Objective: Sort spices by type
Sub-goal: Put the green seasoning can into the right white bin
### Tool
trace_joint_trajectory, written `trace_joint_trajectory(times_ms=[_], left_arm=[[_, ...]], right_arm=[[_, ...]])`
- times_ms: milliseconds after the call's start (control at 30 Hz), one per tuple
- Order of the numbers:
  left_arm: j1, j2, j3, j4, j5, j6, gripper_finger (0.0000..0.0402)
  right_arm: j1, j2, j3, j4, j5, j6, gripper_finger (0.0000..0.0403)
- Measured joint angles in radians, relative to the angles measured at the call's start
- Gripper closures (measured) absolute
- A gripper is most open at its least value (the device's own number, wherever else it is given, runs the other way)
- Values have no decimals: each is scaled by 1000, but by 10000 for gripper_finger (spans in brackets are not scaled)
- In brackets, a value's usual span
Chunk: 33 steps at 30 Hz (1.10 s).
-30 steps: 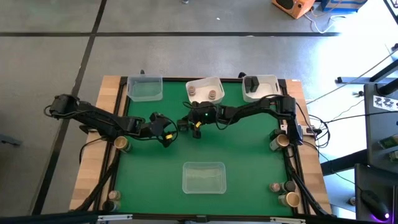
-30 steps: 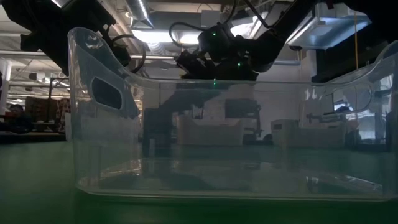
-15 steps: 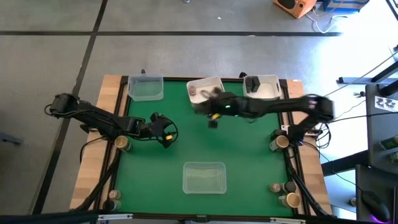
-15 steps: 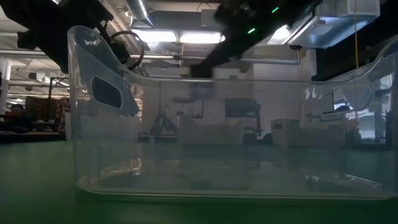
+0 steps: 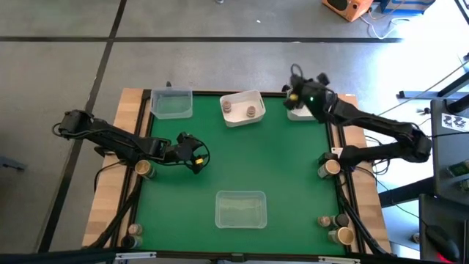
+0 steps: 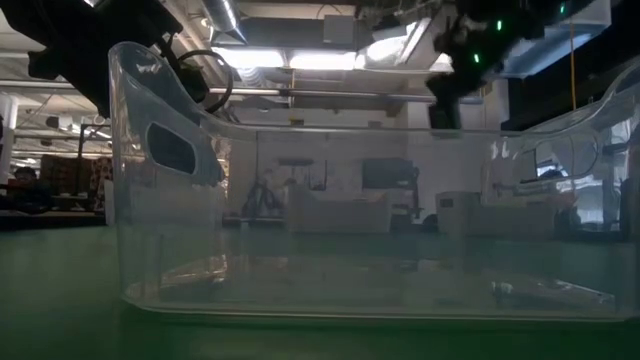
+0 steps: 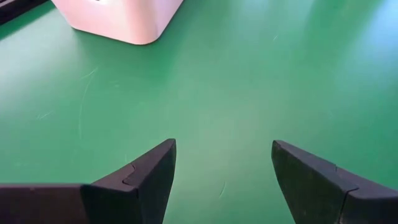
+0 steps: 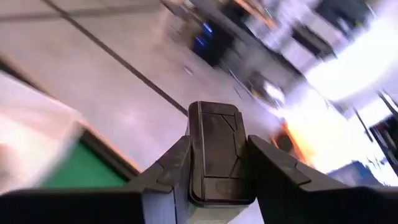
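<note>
Delivery is the step in hand: the right gripper (image 8: 214, 163) pinches a dark, black-topped spice jar (image 8: 214, 152) above the white tray at the table's far right corner (image 5: 320, 110), apparently for dark jars. Next it must lower and release. The left gripper (image 7: 221, 171) waits, jaws apart, over green mat (image 7: 261, 74).

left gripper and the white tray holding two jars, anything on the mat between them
Nothing. In the high view, only bare green mat lies between the open left gripper and the white tray holding two jars; the left wrist view shows the same.
</note>
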Motion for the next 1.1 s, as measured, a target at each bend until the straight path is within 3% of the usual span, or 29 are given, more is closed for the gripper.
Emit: trace_joint_trajectory(times_ms=[200,400,567,767,1100], left_arm=[[0,0,0,-4,0,0,153],[0,0,0,-4,0,0,153],[0,0,0,-4,0,0,153],[0,0,0,-3,0,9,153],[0,0,0,6,-5,13,153]], right_arm=[[-190,33,-85,30,-10,127,271],[-287,72,-131,56,-15,178,271],[-322,141,-132,65,-6,186,271],[-346,199,-132,27,-68,255,271],[-344,232,-135,-38,-105,323,271]])
